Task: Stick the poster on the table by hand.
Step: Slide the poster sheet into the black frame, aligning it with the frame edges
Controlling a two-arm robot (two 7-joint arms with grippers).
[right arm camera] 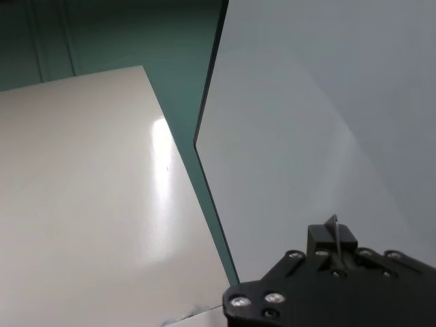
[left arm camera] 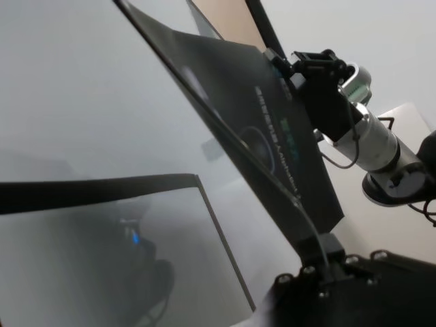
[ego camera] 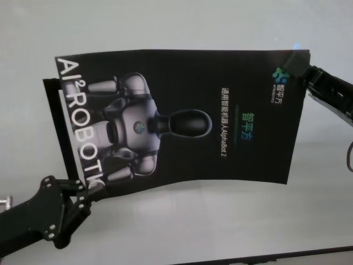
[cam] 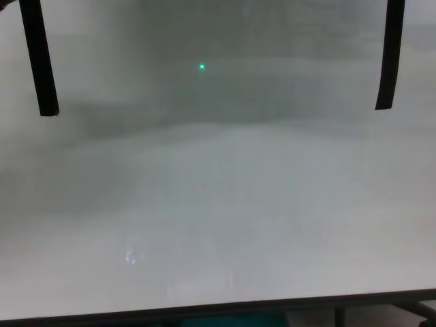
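Observation:
The poster [ego camera: 187, 121], a black glossy sheet with a silver-grey robot picture and white lettering, is held spread out above the table [ego camera: 182, 226]. My left gripper [ego camera: 87, 186] is shut on its near left corner. My right gripper [ego camera: 294, 63] is shut on its far right corner. In the left wrist view the poster [left arm camera: 272, 136] slants away from my left gripper [left arm camera: 320, 246] towards the right gripper [left arm camera: 310, 65]. In the right wrist view my right gripper [right arm camera: 334, 235] pinches a thin sheet edge, and the pale surface [right arm camera: 306, 122] beyond it is the tabletop.
A narrow black strip [ego camera: 55, 110] runs along the poster's left edge. In the chest view two black tape strips [cam: 37, 58] [cam: 388, 54] hang at the upper corners above the table [cam: 218, 225], whose dark front edge runs along the bottom.

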